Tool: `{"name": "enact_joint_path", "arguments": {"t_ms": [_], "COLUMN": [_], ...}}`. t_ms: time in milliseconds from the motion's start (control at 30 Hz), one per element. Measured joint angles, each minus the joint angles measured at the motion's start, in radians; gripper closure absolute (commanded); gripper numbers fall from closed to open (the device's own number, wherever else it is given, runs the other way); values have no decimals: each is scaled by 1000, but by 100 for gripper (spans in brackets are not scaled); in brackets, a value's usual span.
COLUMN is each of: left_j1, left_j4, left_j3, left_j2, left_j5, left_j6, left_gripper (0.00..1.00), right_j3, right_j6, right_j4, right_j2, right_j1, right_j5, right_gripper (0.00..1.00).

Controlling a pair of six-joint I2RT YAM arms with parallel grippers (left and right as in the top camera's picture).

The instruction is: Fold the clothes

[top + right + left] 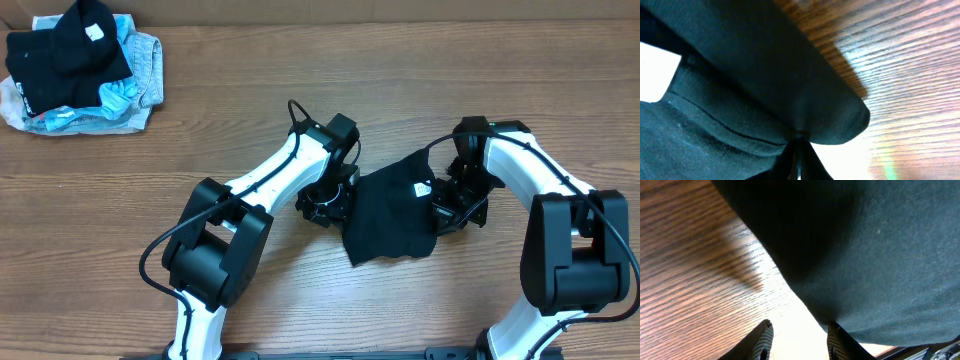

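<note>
The clothes are a black garment with a small white label, lying crumpled on the wooden table between my two arms. At its left edge, my left gripper is open with bare table between its fingers; the right finger touches the hem of the black cloth. My right gripper is at the garment's right edge and is shut on a pinched fold of the black fabric.
A pile of other garments sits at the far left corner: a black one with a white tag on top of pale blue and grey ones. Wooden table stretches all around.
</note>
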Motion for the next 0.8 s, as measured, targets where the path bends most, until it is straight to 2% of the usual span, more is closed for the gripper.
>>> {"name": "enact_joint_path", "arguments": {"t_ms": [167,233,367,467,633,800], "left_j1": [0,0,0,0,0,0], "left_j4": [0,0,0,-2,4,0], "left_j3": [0,0,0,0,0,0], "left_j2": [0,0,0,0,0,0], "left_j5": [0,0,0,0,0,0], "left_j6": [0,0,8,20,25,27], "left_gripper": [62,63,62,62,62,62], "right_j3": [3,31,156,259,310,237], "right_j6": [6,8,14,16,18,24], "right_j4": [-10,-73,-193,-222,-120,103], "right_j2": [0,1,1,1,1,1], "right_j1": [-5,-19,-59,-74,-80,-80], "right_j5": [11,34,96,140,188,228], "right_gripper": [96,96,96,96,96,96]}}
